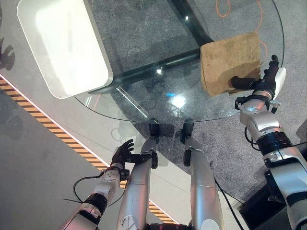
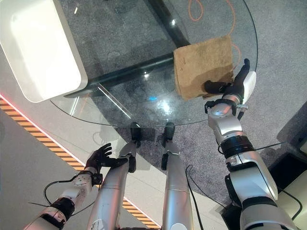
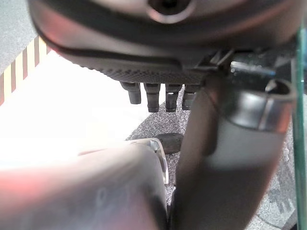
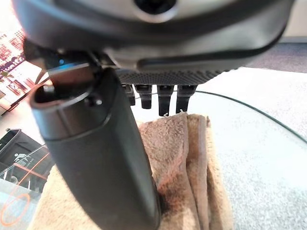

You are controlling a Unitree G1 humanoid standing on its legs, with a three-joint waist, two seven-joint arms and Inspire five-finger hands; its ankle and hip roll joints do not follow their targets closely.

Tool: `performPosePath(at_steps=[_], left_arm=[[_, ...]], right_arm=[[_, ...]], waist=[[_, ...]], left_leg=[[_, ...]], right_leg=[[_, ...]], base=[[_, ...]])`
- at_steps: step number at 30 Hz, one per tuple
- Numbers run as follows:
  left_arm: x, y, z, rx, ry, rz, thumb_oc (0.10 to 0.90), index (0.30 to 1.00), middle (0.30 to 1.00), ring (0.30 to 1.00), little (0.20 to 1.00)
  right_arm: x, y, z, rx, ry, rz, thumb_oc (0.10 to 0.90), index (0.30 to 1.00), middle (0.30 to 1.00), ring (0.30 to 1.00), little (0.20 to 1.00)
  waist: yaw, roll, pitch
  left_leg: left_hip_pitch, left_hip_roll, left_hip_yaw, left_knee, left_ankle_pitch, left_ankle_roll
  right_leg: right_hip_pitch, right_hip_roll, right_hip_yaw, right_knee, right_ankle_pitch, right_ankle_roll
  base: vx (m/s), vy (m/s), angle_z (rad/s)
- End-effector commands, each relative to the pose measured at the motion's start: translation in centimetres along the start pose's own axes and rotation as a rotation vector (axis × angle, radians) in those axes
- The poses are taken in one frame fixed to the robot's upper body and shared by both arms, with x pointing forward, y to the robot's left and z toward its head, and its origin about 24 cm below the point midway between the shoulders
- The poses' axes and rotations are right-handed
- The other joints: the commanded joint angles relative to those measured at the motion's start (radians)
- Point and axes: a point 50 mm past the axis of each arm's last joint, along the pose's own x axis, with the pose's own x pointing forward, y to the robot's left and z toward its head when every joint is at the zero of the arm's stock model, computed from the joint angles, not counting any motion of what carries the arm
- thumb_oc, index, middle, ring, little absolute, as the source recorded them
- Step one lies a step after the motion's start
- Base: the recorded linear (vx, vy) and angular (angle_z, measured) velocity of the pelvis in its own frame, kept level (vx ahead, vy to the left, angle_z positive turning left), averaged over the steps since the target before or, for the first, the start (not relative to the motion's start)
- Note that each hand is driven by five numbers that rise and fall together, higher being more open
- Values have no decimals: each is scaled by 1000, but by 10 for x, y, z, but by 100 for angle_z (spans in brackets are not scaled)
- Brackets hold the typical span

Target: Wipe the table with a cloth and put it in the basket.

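A tan cloth (image 1: 228, 62) lies flat on the right side of the round glass table (image 1: 158, 52), close to its near right rim. My right hand (image 1: 266, 81) hovers open above the cloth's near right corner. The thumb (image 4: 96, 143) and the fingers are apart, with nothing between them. A white basket (image 1: 62, 43) with rounded corners stands at the table's far left edge; I cannot tell whether it rests on the glass. My left hand (image 1: 122, 151) hangs low beside the near rim, fingers relaxed and holding nothing.
A dark table frame (image 1: 144, 67) shows through the glass. An orange cable (image 1: 223, 7) loops on the grey carpet beyond the cloth. A black-and-yellow striped tape (image 1: 57, 134) runs across the floor at the left.
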Motion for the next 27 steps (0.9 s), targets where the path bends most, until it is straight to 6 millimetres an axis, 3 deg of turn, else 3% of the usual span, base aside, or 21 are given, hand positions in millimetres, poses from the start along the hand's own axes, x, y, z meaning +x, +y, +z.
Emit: performPosePath(at_steps=[1,8,12,13,19,27], left_arm=[[-20,6,-44,13,131,20,800,900,900,900,900],[-21,4,-42,8,120,9,800,900,900,900,900],[-21,6,-39,8,108,0,800,900,900,900,900],[-25,6,-45,10,124,-4,800,900,900,900,900],[-28,14,-45,8,120,-6,800,900,900,900,900],[-30,16,-47,2,116,-16,800,900,900,900,900]], right_arm=[[21,-30,11,-24,-15,-59,800,900,900,900,900],[27,-29,20,-27,10,32,800,900,900,900,900],[27,-19,18,-107,56,249,800,900,900,900,900],[25,-16,10,-146,67,307,800,900,900,900,900],[15,-1,14,-302,-2,624,800,900,900,900,900],[5,12,17,-331,-30,677,800,900,900,900,900]], waist=[[30,40,-19],[43,48,-19],[54,47,-19],[60,49,-19],[70,44,-19],[76,39,-19]], left_leg=[[-56,0,-60,126,-106,-13],[-81,-8,-71,129,-103,-14],[-94,-12,-80,123,-94,-14],[-65,-9,-87,131,-126,-18],[-72,-10,-92,125,-116,-18],[-68,-9,-89,132,-117,-18]], right_leg=[[-21,3,-42,-31,24,34],[-45,2,-46,-25,27,35],[-59,2,-50,-29,32,34],[-34,6,-45,-14,1,41],[-43,0,-54,-8,1,40],[-36,-3,-60,-1,-2,45]], base=[[17,12,4],[15,11,4],[20,2,0],[80,7,2],[24,17,7],[9,30,-2]])
